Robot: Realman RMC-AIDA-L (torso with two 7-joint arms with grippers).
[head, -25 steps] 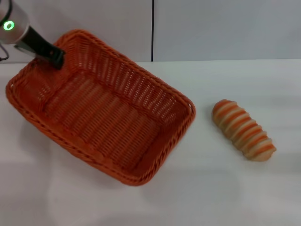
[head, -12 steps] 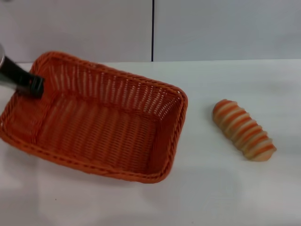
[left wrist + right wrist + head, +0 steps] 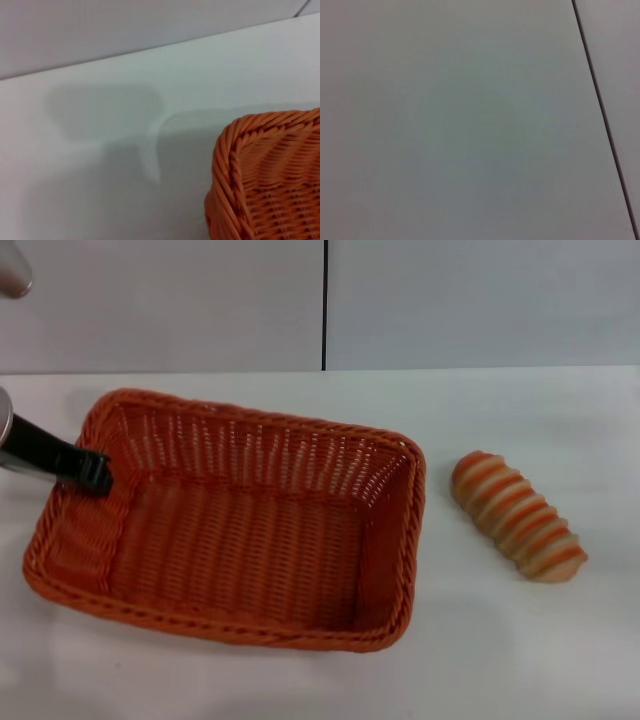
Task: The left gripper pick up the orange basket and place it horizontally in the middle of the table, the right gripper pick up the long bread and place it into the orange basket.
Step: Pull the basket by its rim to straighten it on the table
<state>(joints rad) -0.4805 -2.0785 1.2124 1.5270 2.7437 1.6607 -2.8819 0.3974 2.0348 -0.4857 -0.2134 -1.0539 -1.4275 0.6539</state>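
The orange basket (image 3: 385, 540) lies almost horizontally on the white table (image 3: 520, 650), left of centre, and holds nothing. My left gripper (image 3: 95, 473) reaches in from the left edge of the head view, its black fingers shut on the basket's left rim. The left wrist view shows a corner of the basket (image 3: 270, 175) over the table (image 3: 100, 165), with a shadow beside it. The long bread (image 3: 517, 515), striped orange-brown and cream, lies on the table to the right of the basket, a short gap away. My right gripper is out of view.
A grey wall with a dark vertical seam (image 3: 325, 305) runs behind the table. The right wrist view shows only a plain grey panel with a dark seam (image 3: 602, 115). Bare tabletop lies in front of the basket and around the bread.
The basket has swung from a diagonal pose to nearly horizontal and shifted toward the front and right. My left gripper came down along the left side with it. The bread has not moved.
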